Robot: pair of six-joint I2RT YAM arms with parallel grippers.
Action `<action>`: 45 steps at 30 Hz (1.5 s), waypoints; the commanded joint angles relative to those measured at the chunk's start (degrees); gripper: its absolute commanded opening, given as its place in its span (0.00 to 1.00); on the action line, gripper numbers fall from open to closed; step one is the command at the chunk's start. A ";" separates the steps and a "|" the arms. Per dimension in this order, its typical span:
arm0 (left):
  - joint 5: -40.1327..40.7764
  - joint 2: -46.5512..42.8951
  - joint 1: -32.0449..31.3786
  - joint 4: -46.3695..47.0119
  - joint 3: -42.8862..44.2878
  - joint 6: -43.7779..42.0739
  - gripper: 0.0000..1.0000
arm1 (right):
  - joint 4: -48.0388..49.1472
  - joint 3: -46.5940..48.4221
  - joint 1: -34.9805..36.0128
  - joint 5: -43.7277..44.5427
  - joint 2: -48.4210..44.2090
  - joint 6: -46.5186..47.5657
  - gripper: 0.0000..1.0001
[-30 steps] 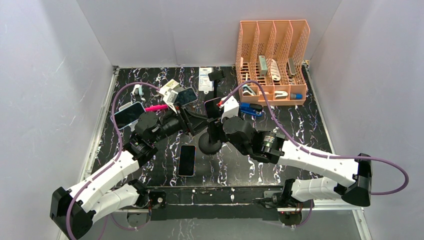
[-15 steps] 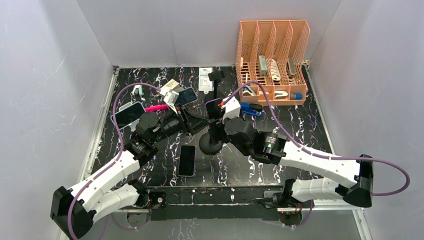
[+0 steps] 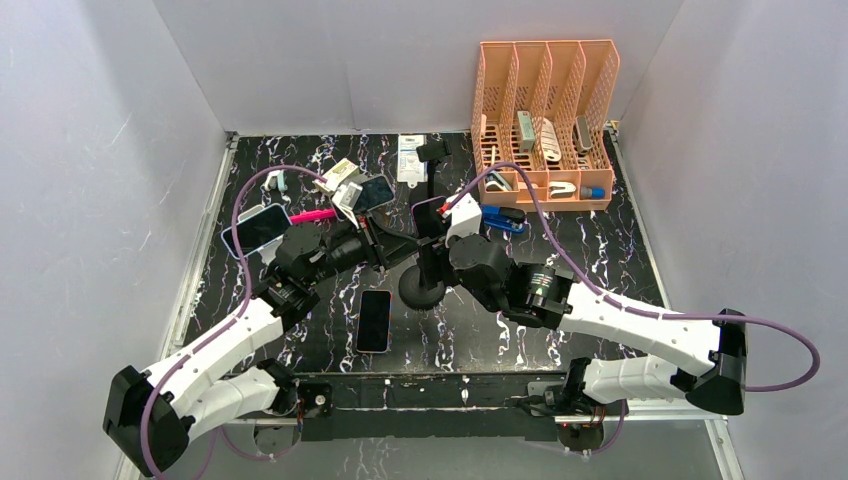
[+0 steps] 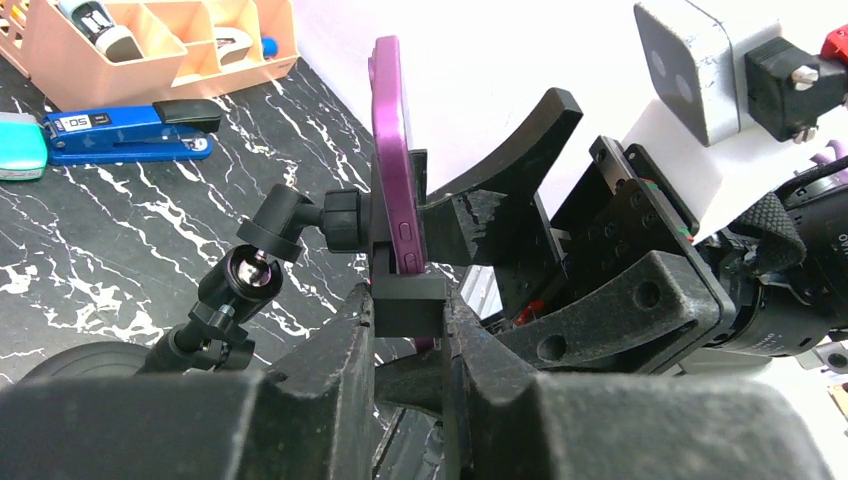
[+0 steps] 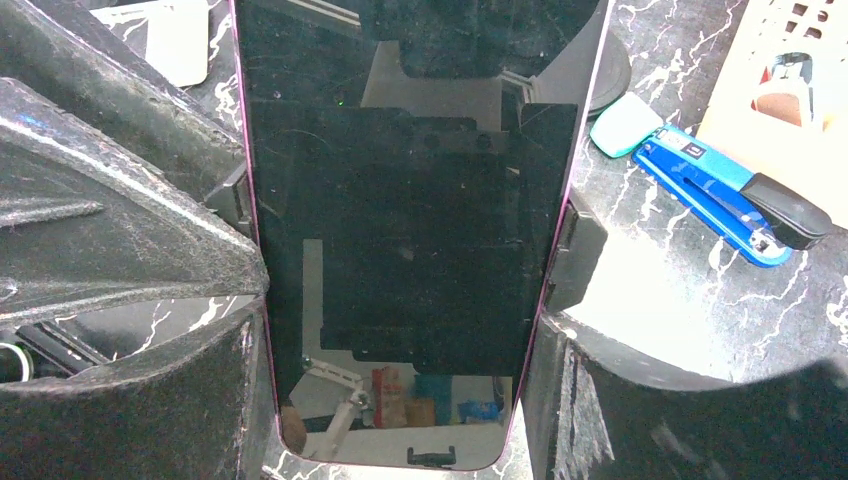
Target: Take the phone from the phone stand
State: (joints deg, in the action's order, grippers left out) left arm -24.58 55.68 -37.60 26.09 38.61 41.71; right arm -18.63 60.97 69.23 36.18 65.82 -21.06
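Black marbled table (image 3: 600,250), grey walls.
- Claws: left gripper (image 4: 410,340) pinched on stand (image 4: 300,215) at side clamp, likely bracing it.
- right gripper (image 5: 400,330) closed on long edges of phone (image 5: 400,180).
- Phone upright in stand cradle, side clamps hugging it.
- Risks:
  - clamps bite hard, pull drags whole stand, base tips
  - ball joint swivels under load, twists phone out of pads
  - slick edges slip, phone drops onto table
  - left pinch on small clamp pops off

Upright phone (image 4: 392,150) in stand (image 4: 408,303); stapler (image 4: 120,135) behind, right.
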 commanded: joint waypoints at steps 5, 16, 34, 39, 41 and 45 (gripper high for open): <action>0.34 -3.86 3.74 8.34 -7.28 5.30 0.00 | 0.31 -2.34 -8.01 -3.37 -5.20 -4.12 0.01; -3.20 0.16 6.49 16.48 -9.28 10.18 0.00 | 1.41 -5.08 -9.57 -8.09 -7.51 -4.22 0.01; -3.73 0.46 6.49 8.14 -4.07 5.32 0.28 | 12.18 -2.76 -9.53 -36.60 -12.95 -4.78 0.01; -3.36 -0.75 6.48 6.14 -2.36 5.42 0.52 | 10.88 -0.70 -9.51 -39.30 -13.36 -4.61 0.01; -2.77 -1.44 6.49 5.27 -1.72 5.64 0.61 | 10.59 0.01 -9.48 -39.90 -13.69 -4.40 0.01; -0.09 -4.30 6.49 1.35 -0.26 4.88 0.78 | 8.85 1.40 -9.54 -39.82 -14.36 -3.31 0.01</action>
State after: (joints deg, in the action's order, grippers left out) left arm -27.29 55.53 -31.42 31.05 34.72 47.99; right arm -12.43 57.78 60.01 -2.15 53.58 -25.30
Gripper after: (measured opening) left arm 0.729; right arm 0.799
